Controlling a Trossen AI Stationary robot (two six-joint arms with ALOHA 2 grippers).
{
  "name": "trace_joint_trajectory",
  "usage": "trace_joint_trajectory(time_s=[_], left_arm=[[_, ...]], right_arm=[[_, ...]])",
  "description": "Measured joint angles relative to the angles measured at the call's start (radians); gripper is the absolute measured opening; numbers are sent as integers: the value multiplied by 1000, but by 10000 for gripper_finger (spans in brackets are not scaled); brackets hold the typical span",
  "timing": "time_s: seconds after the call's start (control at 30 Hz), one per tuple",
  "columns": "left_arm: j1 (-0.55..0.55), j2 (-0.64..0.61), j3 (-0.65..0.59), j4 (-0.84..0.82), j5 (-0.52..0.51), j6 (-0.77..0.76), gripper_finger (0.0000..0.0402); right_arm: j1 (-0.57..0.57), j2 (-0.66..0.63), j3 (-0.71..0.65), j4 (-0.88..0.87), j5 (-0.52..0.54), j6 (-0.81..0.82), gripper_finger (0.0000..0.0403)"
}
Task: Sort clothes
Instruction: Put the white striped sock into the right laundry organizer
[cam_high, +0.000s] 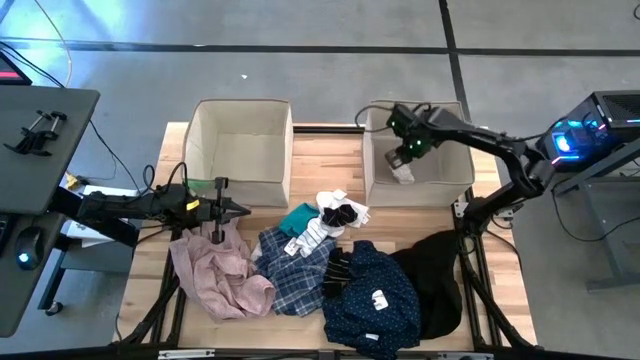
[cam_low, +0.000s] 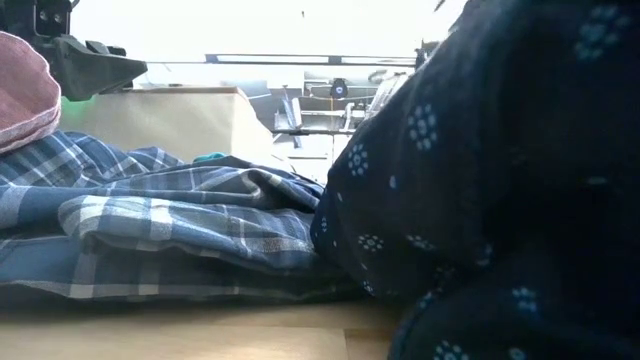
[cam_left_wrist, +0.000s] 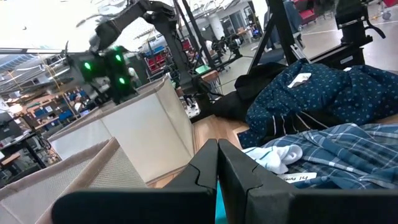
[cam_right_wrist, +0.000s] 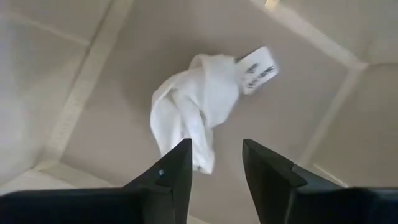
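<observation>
While the right gripper (cam_high: 410, 152) hung above the right beige fabric box (cam_high: 455, 172), its fingers (cam_right_wrist: 171, 174) stood parted with nothing between them, and a white sock (cam_right_wrist: 196, 106) with a paper tag lay on the box floor directly beneath. In the overhead picture the same sock showed as a pale bundle near the box's front wall. The left gripper (cam_high: 240, 210) hung well above the table (cam_high: 310, 150), just in front of the left beige fabric box (cam_high: 240, 110), its fingers (cam_left_wrist: 239, 171) pressed together and holding nothing. The remaining clothes lay heaped across the front half of the table: a pale pink shirt (cam_high: 215, 270) nearest the left arm, a blue plaid shirt (cam_high: 290, 270) beside it, a teal piece (cam_high: 298, 217) just behind the plaid, and white and black socks (cam_high: 335, 220) piled near the middle. A navy dotted shirt (cam_high: 375, 295) with a white label (cam_high: 379, 298) overlapped a black garment (cam_high: 440, 280) toward the right edge. From table height, the plaid and the navy dotted fabric filled most of the frame.
</observation>
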Motion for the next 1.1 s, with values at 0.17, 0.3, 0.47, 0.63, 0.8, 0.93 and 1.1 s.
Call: trace_joint_trajectory(time_s=[0.17, 0.3, 0.47, 0.63, 0.8, 0.93, 1.1], left_arm=[[0, 0, 0, 0, 0, 0, 0], [0, 0, 0, 0, 0, 0, 0], [0, 0, 0, 0, 0, 0, 0], [0, 0, 0, 0, 0, 0, 0], [0, 0, 0, 0, 0, 0, 0], [0, 0, 0, 0, 0, 0, 0], [0, 0, 0, 0, 0, 0, 0]], right_arm=[[18, 0, 179, -164, -9, 46, 132], [95, -8, 303, -201, -78, 128, 133], [293, -11, 400, -62, -114, 120, 133], [496, -2, 402, 185, -200, -71, 133], [617, 67, 402, 366, -234, -152, 133], [646, 177, 401, 414, -316, -226, 133], [653, 336, 399, 430, -364, -419, 133]])
